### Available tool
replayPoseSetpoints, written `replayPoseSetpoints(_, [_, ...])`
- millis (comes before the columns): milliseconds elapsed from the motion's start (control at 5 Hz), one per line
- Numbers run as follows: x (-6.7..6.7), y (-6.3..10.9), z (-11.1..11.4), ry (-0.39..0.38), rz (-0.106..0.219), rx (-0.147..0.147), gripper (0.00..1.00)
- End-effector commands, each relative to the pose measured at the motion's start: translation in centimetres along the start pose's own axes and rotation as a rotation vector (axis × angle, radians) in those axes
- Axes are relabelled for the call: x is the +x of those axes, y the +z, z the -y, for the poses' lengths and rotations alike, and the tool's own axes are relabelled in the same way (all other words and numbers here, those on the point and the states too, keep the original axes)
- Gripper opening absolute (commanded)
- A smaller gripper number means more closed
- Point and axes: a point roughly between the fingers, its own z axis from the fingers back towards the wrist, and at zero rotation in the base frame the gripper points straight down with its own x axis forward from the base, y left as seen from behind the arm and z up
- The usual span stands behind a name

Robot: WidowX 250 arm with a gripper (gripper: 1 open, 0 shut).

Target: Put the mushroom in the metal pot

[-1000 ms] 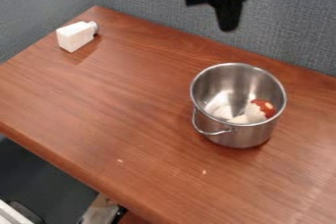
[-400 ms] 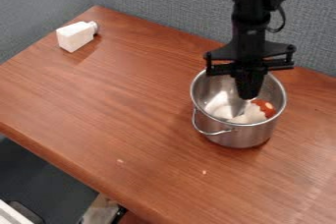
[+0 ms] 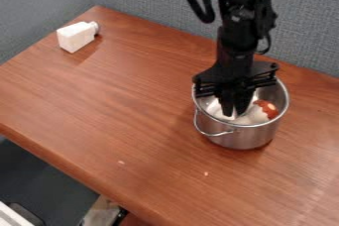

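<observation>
The pot (image 3: 240, 117) stood at about four o'clock on the wooden table (image 3: 106, 101), near the right-hand edge and well clear of the front edge, with broad bare wood open toward nine o'clock. A white block (image 3: 77, 37) lay far off at ten o'clock by the back corner. Grey wall ran behind. The mushroom (image 3: 263, 110) lay inside the pot, against the three o'clock wall, its cap toward three o'clock. The gripper (image 3: 237, 103) reached down into the pot; whether its jaws were open or closed could not be told.
</observation>
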Motion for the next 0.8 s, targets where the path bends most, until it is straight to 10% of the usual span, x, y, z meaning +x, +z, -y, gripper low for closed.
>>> replayPoseSetpoints(0, [0.6, 0.4, -1.7, 0.157, 0.079, 0.039, 0.0])
replayPoseSetpoints(200, [0.5, 1.4, -1.9, 0.248, 0.044, 0.047, 1.0])
replayPoseSetpoints(400, [0.5, 2.6, -2.1, 0.339, 0.01, 0.054, 0.0])
replayPoseSetpoints(600, [1.2, 2.0, 0.1, 0.384, -0.004, 0.042, 1.0])
